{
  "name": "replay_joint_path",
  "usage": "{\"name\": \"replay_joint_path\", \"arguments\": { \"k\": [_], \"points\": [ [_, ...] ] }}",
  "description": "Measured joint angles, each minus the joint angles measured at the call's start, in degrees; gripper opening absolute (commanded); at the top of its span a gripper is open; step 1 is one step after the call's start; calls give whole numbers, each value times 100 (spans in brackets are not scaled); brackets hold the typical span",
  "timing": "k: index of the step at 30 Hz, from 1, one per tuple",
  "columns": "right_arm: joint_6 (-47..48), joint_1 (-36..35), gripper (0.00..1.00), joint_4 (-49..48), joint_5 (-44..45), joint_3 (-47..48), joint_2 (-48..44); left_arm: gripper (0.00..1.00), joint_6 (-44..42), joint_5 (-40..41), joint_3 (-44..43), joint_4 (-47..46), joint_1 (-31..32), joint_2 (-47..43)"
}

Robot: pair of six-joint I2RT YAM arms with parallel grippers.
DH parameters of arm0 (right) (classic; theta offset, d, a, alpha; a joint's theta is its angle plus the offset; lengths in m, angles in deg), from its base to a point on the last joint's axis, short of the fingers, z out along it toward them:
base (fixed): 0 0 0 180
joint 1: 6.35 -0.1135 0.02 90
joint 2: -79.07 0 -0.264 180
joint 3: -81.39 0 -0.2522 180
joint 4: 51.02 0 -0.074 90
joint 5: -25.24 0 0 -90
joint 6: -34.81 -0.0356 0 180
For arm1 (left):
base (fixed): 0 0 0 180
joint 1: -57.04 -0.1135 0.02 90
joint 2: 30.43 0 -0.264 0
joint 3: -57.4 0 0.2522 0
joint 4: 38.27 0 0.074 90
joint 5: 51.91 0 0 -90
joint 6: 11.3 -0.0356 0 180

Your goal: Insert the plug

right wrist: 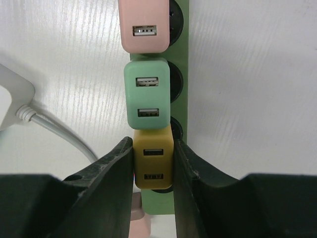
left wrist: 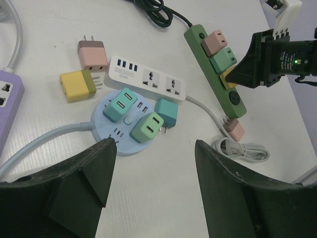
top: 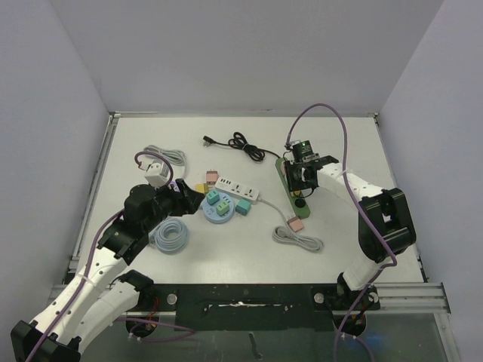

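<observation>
Right gripper [right wrist: 152, 148] clamped on yellow charger plug [right wrist: 153, 163] at green power strip [right wrist: 185, 49] socket, touching mint charger [right wrist: 146, 94]. Probably light, rigid, slick plastic; flat sides look the best hold. Left gripper [left wrist: 154, 148] open, apart.

Right wrist view, centre: green power strip [right wrist: 186, 99] with dark round sockets. On it, from the top down: pink plug [right wrist: 143, 25], mint plug [right wrist: 146, 94], yellow plug [right wrist: 153, 163]. White table [right wrist: 257, 74], faintly streaked.

Left wrist view, centre: white power strip [left wrist: 148, 82] with small blue ports. Below it, pale blue round hub [left wrist: 128, 121] carrying a teal plug [left wrist: 120, 104] and a green plug [left wrist: 147, 127]. Darker teal plug [left wrist: 166, 113] just right of them. Upper left: dusty pink charger [left wrist: 92, 54], and a yellow charger [left wrist: 77, 85] with an olive end. Left edge: lilac strip [left wrist: 7, 99]. Top: black cable [left wrist: 158, 10].
</observation>
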State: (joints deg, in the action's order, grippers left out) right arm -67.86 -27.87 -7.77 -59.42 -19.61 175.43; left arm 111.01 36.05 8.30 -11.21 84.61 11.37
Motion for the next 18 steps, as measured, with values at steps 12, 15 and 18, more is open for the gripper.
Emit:
{"name": "replay_joint_path", "arguments": {
  "k": [12, 15, 18],
  "points": [
    [-162, 98, 0, -664, -258, -501, -63, 63, 2, -11, 0, -4, 0, 0],
    [-227, 2, 4, -872, -35, -636, -188, 63, 2, -20, 0, -7, 0, 0],
    [-302, -144, 26, -894, 264, -658, -319, 63, 2, -42, 0, -13, 0, 0]
  ]
}}
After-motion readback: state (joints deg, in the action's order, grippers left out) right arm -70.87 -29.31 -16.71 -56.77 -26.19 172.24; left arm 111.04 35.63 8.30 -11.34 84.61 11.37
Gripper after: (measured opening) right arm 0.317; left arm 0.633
